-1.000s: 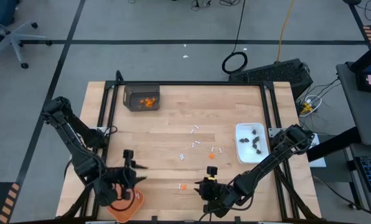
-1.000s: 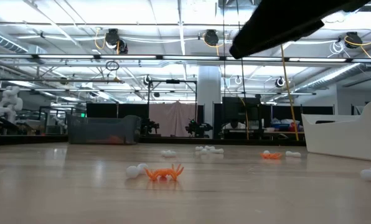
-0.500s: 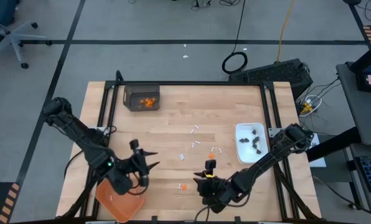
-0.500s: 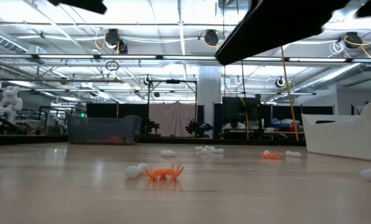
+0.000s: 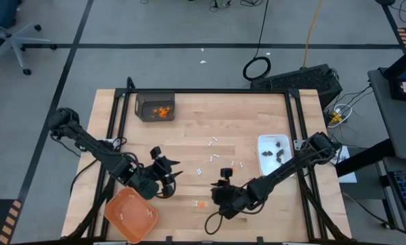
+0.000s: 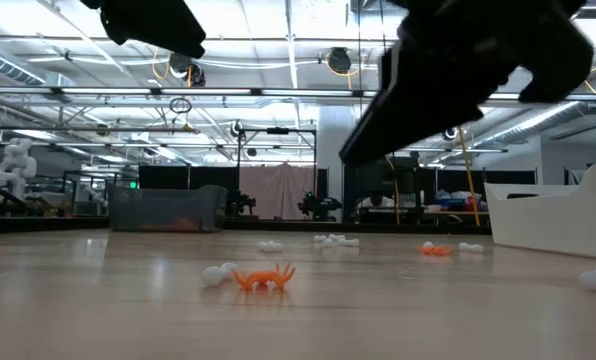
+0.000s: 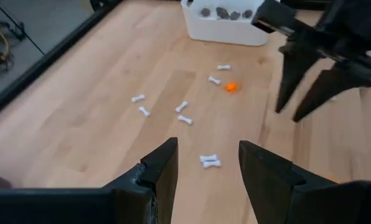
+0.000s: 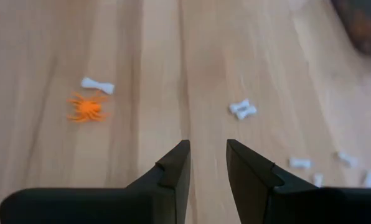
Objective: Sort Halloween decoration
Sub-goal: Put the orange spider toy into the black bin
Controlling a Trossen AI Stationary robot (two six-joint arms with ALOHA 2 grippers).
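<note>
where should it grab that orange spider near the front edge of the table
Probably across the body of the orange spider, coming straight down from above. It lies flat on the bare wood with thin legs splayed outward, so the middle looks like the only solid part. A white bone lies close beside it, so the tool should close clear of that side.

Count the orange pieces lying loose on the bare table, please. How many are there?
2. One orange spider lies beside a white stick near the table's front edge. One orange bit lies nearer the white dish. More may be hidden.
</note>
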